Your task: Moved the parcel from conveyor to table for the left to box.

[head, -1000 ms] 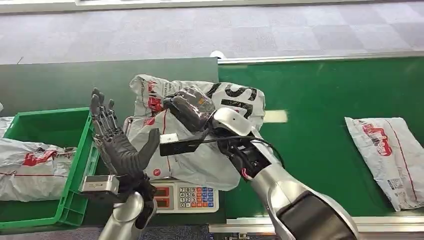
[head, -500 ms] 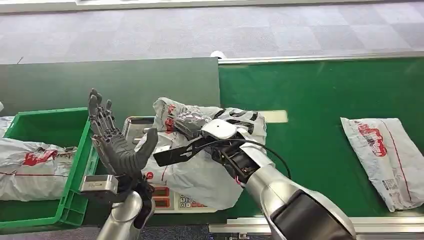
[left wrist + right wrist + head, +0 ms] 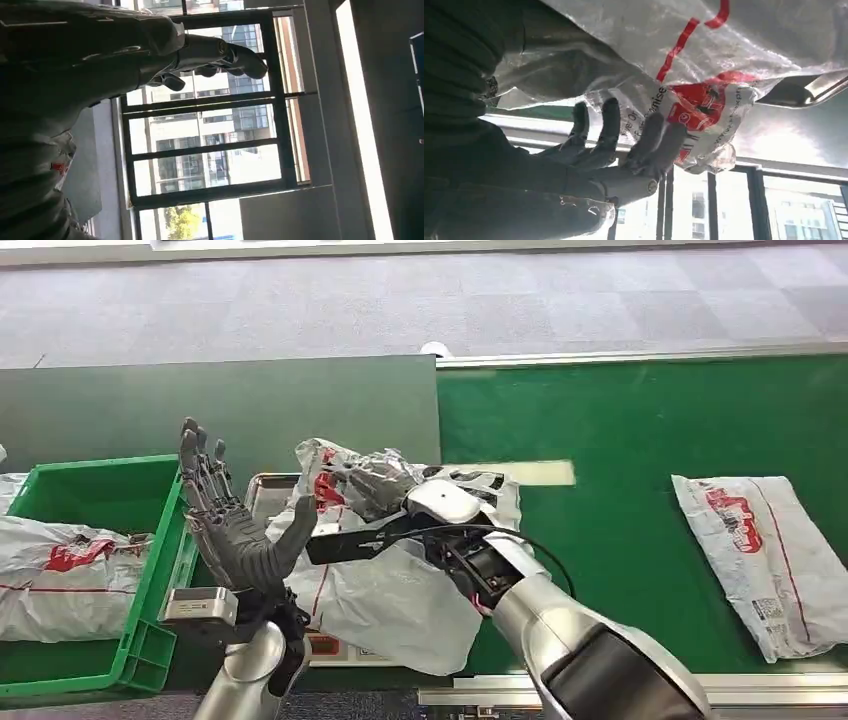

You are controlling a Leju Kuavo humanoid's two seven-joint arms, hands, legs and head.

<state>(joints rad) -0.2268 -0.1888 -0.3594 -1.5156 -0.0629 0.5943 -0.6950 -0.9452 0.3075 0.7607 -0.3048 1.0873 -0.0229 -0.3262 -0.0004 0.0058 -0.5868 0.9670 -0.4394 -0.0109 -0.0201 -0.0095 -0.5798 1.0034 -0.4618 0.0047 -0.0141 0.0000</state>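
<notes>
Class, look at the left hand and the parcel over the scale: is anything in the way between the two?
Nothing visible. The left hand is raised, fingers apart, palm toward the parcel, beside its edge. The right hand grips the parcel's top, over the scale, not between them.

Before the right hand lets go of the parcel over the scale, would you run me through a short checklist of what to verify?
1. Right hand holds the parcel: ok, its fingers curl on the bag's upper end in the head view and the right wrist view.
2. Parcel is over the scale: ok, it covers most of it; the steel pan's corner shows.
3. Parcel lies flat and settled: cannot tell, its held end looks bunched and raised.
4. Left hand is free to take over: ok, open, upright, holding nothing, beside the parcel.
5. Green box has room: ok, one bag lies inside, the near part is bare.
6. Next parcel on the conveyor belt is out of the way: ok.
</notes>
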